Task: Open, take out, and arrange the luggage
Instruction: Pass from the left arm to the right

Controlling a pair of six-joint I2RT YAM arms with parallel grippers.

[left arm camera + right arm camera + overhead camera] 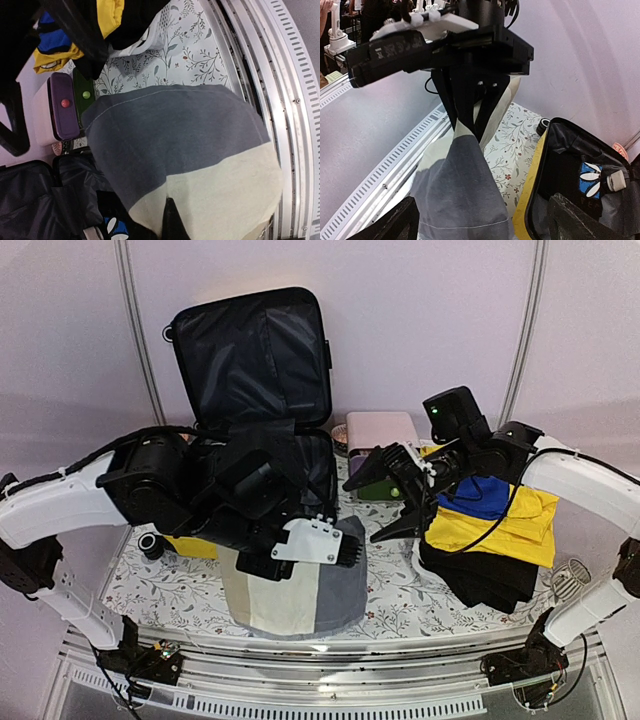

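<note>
Risk: a slipped or snagged garment beside the open case

The left gripper (346,553) is pinched tight on a bunched fold at the top of a grey-and-cream garment (300,590). The cloth hangs in front of the luggage (250,350), which sits open at the back of the table with its lid upright against the wall and black lining showing. The right gripper (368,510) holds nothing and its jaws are spread wide. It sits between the garment and the pile of clothes (500,525) on the white basket (570,580).

The hold is narrow, so a quick swing could pull the fold free and drop the cloth in a heap near the table's front edge. The hem hangs low — dragged sideways, it might catch the case's rim or the pink-and-green box (380,430). The arms are close, and a reach by the open jaws could strike the left wrist or grab only a loose layer
</note>
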